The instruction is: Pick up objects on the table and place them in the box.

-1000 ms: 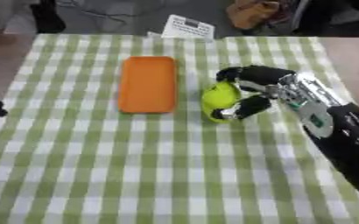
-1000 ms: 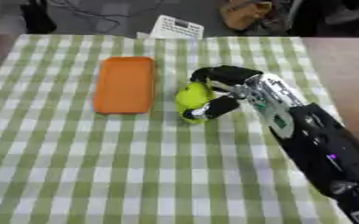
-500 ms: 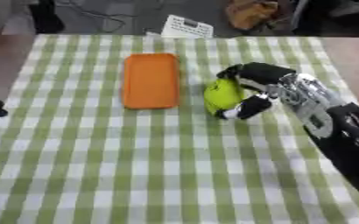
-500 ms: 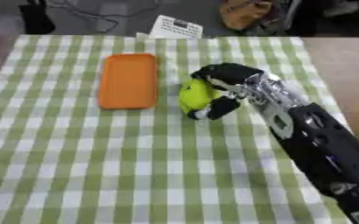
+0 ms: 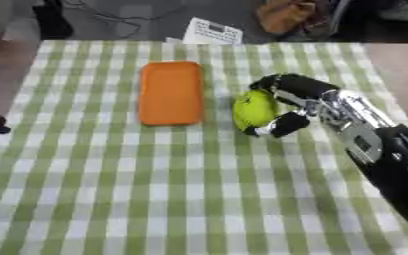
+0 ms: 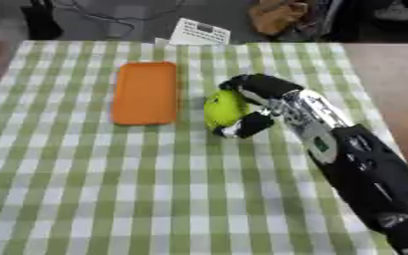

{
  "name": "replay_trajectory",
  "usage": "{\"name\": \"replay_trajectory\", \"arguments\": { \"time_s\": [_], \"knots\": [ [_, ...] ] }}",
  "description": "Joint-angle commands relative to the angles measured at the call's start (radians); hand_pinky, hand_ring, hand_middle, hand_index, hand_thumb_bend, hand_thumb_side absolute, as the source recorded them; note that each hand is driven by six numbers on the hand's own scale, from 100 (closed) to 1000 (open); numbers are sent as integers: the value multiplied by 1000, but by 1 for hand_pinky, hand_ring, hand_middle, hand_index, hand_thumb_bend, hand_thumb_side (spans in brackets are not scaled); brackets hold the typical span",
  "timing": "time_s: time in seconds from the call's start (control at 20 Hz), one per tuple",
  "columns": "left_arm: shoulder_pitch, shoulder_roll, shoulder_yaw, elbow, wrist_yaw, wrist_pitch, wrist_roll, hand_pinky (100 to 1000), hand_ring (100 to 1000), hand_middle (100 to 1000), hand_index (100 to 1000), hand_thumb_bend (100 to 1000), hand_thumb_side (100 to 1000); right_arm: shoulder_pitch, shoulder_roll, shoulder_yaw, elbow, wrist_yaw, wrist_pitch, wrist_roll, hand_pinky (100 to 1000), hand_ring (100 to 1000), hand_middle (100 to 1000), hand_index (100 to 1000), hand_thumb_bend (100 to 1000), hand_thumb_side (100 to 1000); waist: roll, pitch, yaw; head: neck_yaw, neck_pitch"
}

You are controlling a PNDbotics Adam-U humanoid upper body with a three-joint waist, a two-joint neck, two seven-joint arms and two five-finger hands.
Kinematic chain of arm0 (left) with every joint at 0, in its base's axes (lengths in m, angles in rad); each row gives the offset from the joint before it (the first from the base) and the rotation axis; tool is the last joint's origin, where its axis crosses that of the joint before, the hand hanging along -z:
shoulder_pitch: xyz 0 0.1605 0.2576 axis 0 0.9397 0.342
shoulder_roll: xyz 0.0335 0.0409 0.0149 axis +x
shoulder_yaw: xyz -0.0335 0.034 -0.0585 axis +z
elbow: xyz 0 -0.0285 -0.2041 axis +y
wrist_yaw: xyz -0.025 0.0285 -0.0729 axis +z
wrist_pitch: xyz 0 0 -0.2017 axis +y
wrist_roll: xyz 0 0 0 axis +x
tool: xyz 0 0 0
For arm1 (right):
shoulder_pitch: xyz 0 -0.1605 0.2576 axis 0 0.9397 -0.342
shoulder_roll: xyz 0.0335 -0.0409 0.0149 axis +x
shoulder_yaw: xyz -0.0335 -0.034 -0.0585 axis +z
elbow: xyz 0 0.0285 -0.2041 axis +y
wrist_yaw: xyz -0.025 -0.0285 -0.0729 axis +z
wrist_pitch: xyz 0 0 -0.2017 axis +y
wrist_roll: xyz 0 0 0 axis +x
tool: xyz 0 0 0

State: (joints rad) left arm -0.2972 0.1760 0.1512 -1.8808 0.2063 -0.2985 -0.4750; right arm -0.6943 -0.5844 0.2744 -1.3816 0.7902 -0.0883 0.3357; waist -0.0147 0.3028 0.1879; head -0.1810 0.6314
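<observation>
While curled, right hand (image 5: 299, 102) fingers (image 5: 277, 124) clasp yellow-green ball (image 5: 253, 109).

We saw a matt green-checked cloth (image 5: 155, 189) over the counter, a smooth matt orange tray (image 5: 170, 92), a smooth yellow-green fruit (image 5: 253, 109), and the glossy silver-and-black right hand (image 5: 296, 107).
</observation>
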Motion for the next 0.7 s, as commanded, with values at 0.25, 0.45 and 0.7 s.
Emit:
{"name": "replay_trajectory", "arguments": {
  "time_s": [0.25, 0.45, 0.7],
  "knots": [
    [-6, 20, 0, -13, 2, 0, -2, 653, 679, 718, 768, 143, 973, -25, -45, -35, -98, -6, 61, -148, 100, 307, 458, 777, 193, 100, 8, -6, -1, 1, -10],
    [-6, 21, -2, -12, 4, 0, -4, 653, 679, 719, 769, 142, 972, -35, -52, -47, -123, -24, 110, -207, 100, 298, 428, 769, 145, 100, 8, -9, 3, 0, -12],
    [-11, 21, -9, -11, 10, 2, -9, 653, 680, 720, 769, 143, 970, -52, -60, -52, -126, -57, 169, -270, 100, 296, 417, 766, 117, 100, 4, -12, 16, -4, -17]
  ]
}}
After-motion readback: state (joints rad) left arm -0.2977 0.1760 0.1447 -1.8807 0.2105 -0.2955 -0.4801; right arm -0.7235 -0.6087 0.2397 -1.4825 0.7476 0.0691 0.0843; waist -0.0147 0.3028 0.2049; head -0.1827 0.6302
